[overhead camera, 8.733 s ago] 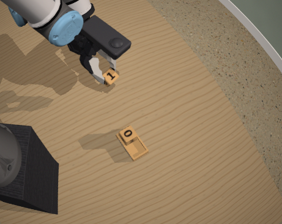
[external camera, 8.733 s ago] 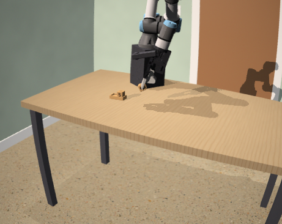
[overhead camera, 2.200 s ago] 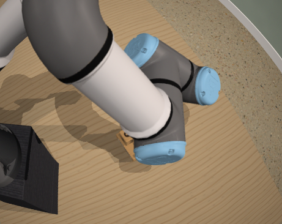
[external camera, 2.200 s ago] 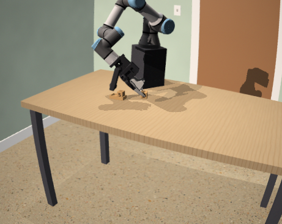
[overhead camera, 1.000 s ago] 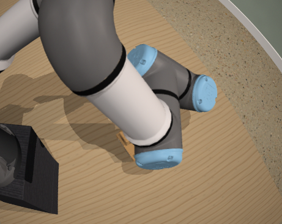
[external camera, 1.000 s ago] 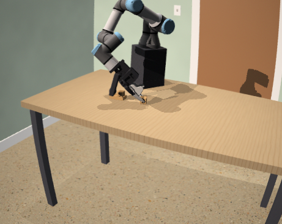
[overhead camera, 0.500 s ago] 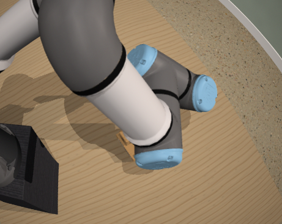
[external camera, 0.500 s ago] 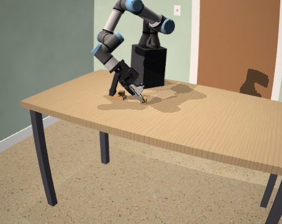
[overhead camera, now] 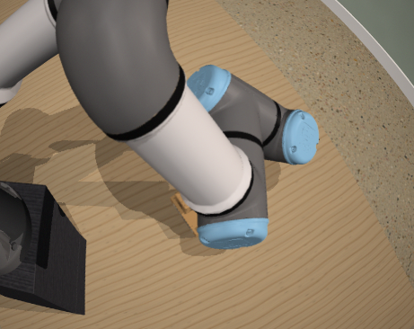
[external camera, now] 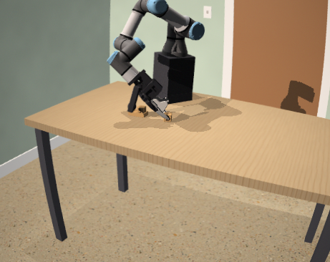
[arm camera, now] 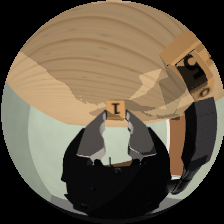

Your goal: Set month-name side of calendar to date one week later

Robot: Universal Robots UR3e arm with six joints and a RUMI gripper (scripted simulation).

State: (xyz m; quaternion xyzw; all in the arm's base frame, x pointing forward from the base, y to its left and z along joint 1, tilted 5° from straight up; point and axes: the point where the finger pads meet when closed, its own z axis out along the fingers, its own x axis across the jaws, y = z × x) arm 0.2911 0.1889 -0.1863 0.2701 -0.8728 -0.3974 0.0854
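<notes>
A small wooden cube (external camera: 168,116) (arm camera: 110,105) is between the fingertips of my gripper (arm camera: 116,110). The gripper is shut on it. The cube's face toward the wrist camera shows a 1, upside down in that view. It is at or just above the table top, to the right of the tray in the exterior view; which of these I cannot tell. The wooden tray (external camera: 136,114) (overhead camera: 192,222) holds the other cube (external camera: 143,107) (arm camera: 194,70), which shows a shaded 5 and a 0 in the wrist view. The month's name cannot be made out.
A black bar (external camera: 133,98) (arm camera: 201,132) reaches down from the gripper body close to the tray and the other cube. The black robot pedestal (external camera: 173,79) (overhead camera: 66,261) stands behind. In the top view the arm hides most of the tray and the gripper.
</notes>
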